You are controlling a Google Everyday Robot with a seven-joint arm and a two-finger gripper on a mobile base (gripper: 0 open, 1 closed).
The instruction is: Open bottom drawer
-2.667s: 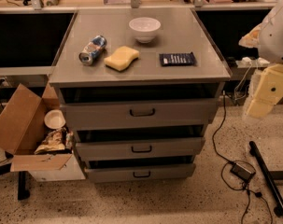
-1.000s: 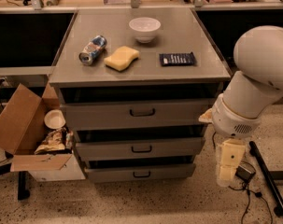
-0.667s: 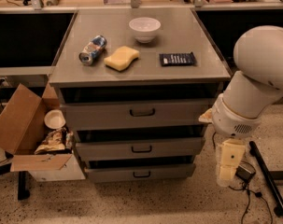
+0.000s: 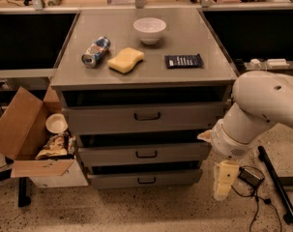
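Observation:
The bottom drawer (image 4: 146, 179) is the lowest, slimmest grey front of the cabinet, with a small dark loop handle (image 4: 146, 180) at its centre. It sits about flush with the drawers above. My gripper (image 4: 223, 183) hangs down from the white arm (image 4: 262, 111) at the cabinet's right front corner. It is level with the bottom drawer, to the right of it, and apart from the handle.
On the cabinet top (image 4: 204, 74) lie a can (image 4: 95, 51), a yellow sponge (image 4: 125, 60), a white bowl (image 4: 149, 30) and a dark packet (image 4: 183, 61). An open cardboard box (image 4: 25, 137) of trash stands to the left. Cables and a black adapter (image 4: 251, 177) lie on the floor to the right.
The arm has swung in from the right and lowered beside the cabinet since the oldest frame. In the last second it has shifted slightly left. The drawers have not moved.

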